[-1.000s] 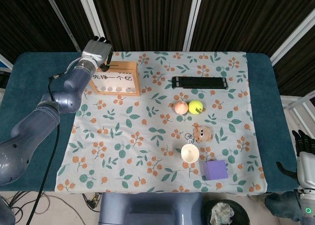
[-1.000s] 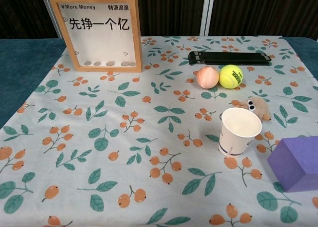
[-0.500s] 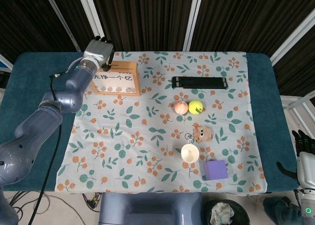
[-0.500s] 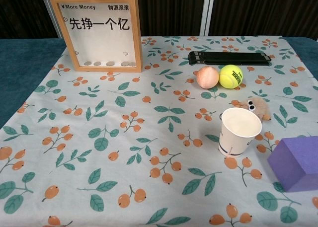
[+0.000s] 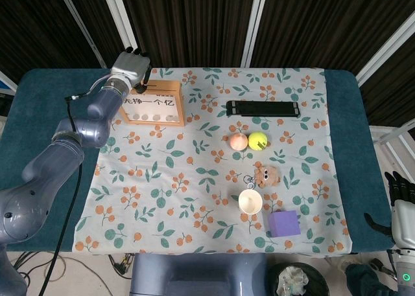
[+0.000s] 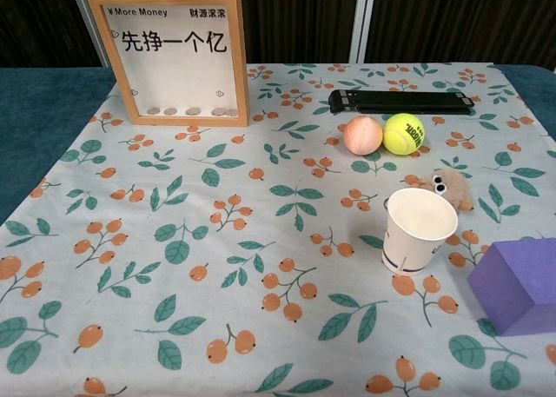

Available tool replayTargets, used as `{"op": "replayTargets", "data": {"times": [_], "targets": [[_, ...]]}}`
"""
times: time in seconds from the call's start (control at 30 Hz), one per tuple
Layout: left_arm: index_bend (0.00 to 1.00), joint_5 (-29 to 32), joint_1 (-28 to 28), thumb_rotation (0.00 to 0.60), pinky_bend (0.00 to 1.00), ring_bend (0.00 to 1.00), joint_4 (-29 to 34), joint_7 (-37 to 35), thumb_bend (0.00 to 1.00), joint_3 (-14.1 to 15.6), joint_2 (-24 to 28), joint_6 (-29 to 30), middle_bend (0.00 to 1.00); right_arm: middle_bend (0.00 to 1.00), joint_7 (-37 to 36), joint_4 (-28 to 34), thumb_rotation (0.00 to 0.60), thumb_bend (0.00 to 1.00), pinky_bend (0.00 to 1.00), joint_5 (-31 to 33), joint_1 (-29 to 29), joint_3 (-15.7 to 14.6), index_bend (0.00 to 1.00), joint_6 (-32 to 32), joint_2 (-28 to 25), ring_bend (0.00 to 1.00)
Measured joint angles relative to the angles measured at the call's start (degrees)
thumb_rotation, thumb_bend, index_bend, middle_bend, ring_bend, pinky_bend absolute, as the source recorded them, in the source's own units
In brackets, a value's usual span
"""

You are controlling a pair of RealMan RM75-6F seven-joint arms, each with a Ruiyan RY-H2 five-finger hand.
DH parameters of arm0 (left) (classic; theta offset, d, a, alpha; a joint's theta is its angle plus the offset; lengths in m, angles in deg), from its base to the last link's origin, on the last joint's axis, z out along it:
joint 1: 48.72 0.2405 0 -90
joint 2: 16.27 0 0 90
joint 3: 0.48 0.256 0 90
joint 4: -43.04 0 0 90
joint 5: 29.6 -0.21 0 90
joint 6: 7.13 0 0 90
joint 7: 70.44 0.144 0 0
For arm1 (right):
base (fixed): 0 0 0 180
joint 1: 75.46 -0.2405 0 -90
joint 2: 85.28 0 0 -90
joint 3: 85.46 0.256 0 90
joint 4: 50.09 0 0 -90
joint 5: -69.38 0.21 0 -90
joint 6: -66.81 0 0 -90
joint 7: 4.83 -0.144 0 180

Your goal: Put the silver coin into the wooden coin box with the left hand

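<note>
Left hand (image 5: 131, 68) hovers over the top edge of the wooden coin box (image 6: 169, 54), fingers pointing mostly forward past it; whether they pinch the silver coin cannot be told, since the coin itself is not visible. Right hand (image 5: 401, 199) hangs off the near right corner, its fingers only partly seen, so their state is unclear too.

On the box's white front, small print reads "¥More Money" with four Chinese characters beside it, and large characters read 先挣一个亿; several coins lie along its bottom. A paper cup (image 6: 419, 230) carries small blue print, too small to read.

Covering the surface (image 5: 39, 102), which is teal, is a pale cloth (image 6: 261, 241) with orange berries and green leaves. Behind it hang dark slatted panels with white posts.
</note>
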Motion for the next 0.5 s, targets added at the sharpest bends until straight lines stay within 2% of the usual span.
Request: {"op": "replayTargets", "data": {"times": [0.5], "targets": [[0.57, -2.08, -0.8, 0.6, 0.0, 0.0, -0.08, -3.41, 0.55, 1.93, -0.01, -0.8, 0.09, 0.0, -0.02, 0.16, 0.6, 0.26, 0.0, 0.21, -0.03, -0.02, 0.04, -0.18, -0.11, 0.0]]}}
